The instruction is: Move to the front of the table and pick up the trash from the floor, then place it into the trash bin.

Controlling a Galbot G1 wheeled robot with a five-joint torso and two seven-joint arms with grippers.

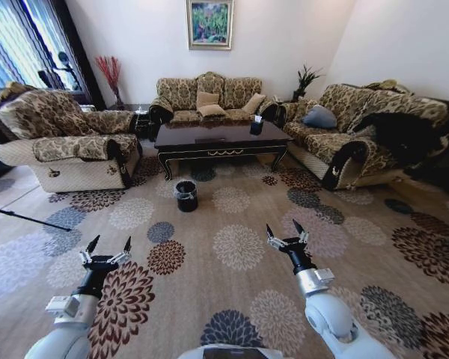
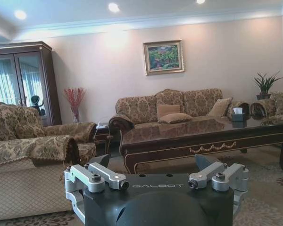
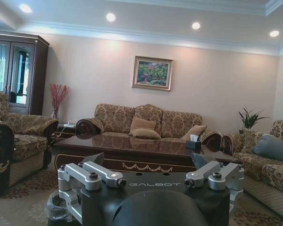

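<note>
The dark glossy table point(image 1: 221, 138) stands across the room on the flowered carpet, ahead of me, and its top is also seen from the wrists point(image 2: 203, 134) point(image 3: 132, 146). The small black trash bin point(image 1: 185, 195) with a clear liner sits on the carpet just in front of the table's left part; its rim point(image 3: 56, 209) peeks past my right hand. The trash is out of view. My left gripper point(image 1: 109, 248) point(image 2: 151, 165) and right gripper point(image 1: 287, 233) point(image 3: 148, 162) hover high over the carpet, both open and holding nothing, well short of the bin.
A patterned armchair point(image 1: 67, 142) flanks the left, a long sofa point(image 1: 352, 134) the right, and another sofa point(image 1: 209, 97) sits behind the table. A black box point(image 1: 256, 127) rests on the tabletop. A thin black rod point(image 1: 26, 218) lies low at the left. Open carpet separates me from the bin.
</note>
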